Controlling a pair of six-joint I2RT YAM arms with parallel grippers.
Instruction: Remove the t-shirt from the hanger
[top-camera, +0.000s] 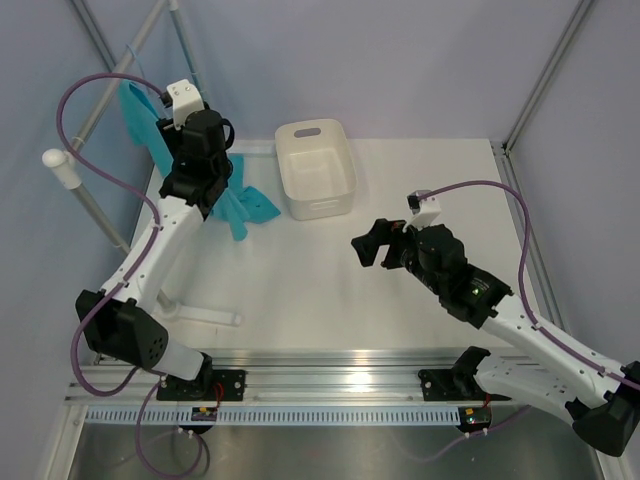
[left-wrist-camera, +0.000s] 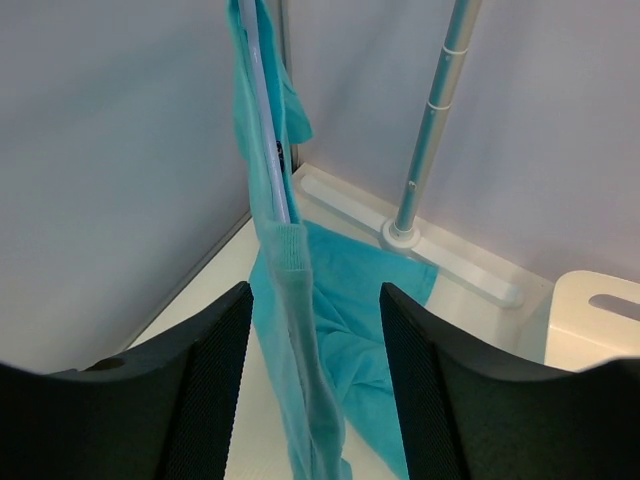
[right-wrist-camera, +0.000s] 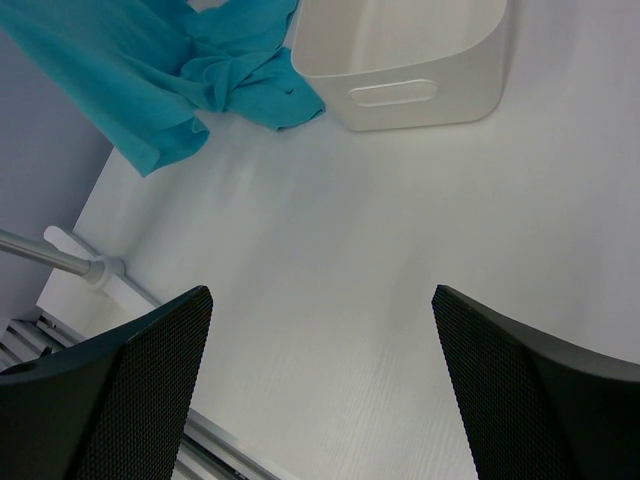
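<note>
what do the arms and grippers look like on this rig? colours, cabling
Both arms match: the left arm and right arm have white links with black joint housings. A purple cable loops along each, and a white camera block sits on each wrist. The left gripper and right gripper have black fingers with mesh-textured pads.

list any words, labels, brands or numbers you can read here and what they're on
No text can be read in any view.
The t-shirt and the white tub carry no print.
The small coloured spots by the arm bases are too small to read.
</note>
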